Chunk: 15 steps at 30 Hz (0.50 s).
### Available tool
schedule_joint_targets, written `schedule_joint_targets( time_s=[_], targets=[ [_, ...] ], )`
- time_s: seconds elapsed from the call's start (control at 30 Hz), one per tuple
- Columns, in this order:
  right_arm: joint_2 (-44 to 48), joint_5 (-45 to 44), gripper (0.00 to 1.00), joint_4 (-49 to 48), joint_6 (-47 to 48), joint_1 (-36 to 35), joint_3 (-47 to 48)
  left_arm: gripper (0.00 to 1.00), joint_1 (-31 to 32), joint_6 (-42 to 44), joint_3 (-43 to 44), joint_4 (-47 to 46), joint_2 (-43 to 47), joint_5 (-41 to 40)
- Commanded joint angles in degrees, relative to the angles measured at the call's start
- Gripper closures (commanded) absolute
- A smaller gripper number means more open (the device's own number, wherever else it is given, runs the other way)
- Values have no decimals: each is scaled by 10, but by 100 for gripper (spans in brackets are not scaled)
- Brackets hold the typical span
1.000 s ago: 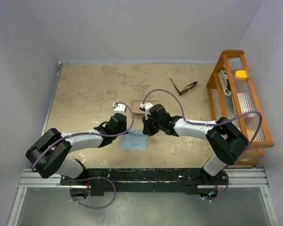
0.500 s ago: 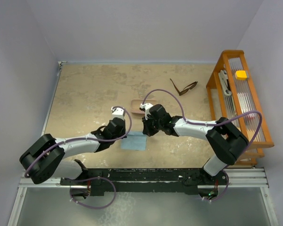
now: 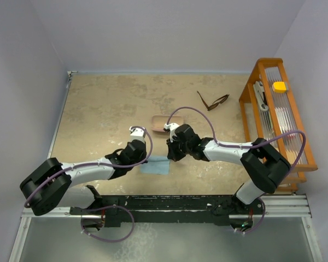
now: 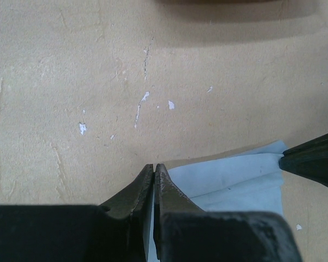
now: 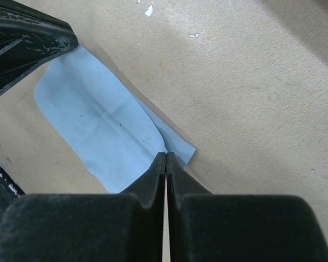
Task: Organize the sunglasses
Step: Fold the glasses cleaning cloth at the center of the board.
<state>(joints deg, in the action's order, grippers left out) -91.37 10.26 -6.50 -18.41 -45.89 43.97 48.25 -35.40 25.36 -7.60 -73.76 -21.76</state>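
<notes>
The sunglasses (image 3: 213, 101), thin dark frame with arms unfolded, lie at the back right of the table, far from both grippers. A light blue cloth (image 3: 156, 165) lies near the front between the two arms. My left gripper (image 3: 144, 161) is shut on the cloth's left corner; its fingertips (image 4: 154, 168) meet at the cloth's (image 4: 235, 183) edge. My right gripper (image 3: 171, 157) is shut on the opposite corner, its fingertips (image 5: 166, 156) pinching the cloth (image 5: 98, 128). A pink oblong case (image 3: 160, 119) lies just behind the cloth.
An orange wooden rack (image 3: 291, 117) stands along the right edge, holding a yellow object (image 3: 279, 86) and some white items. Grey walls close the left, back and right sides. The left gripper's dark body (image 5: 22, 38) shows at the top left of the right wrist view.
Both grippers have drawn back toward the near edge, still shut, and the cloth has come a little nearer with them. The pink case now shows more fully.
</notes>
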Motion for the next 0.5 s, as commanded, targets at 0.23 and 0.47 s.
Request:
schedule_joint_targets(
  time_s=[0.23,0.47],
  targets=[
    [28,12,100,-25,-11,-16,-12,100,8,-10,-5,10,22,-26],
    [24,9,100,-37,-23,-26,-14,100,8,-5,-2,27,31,-40]
  ],
)
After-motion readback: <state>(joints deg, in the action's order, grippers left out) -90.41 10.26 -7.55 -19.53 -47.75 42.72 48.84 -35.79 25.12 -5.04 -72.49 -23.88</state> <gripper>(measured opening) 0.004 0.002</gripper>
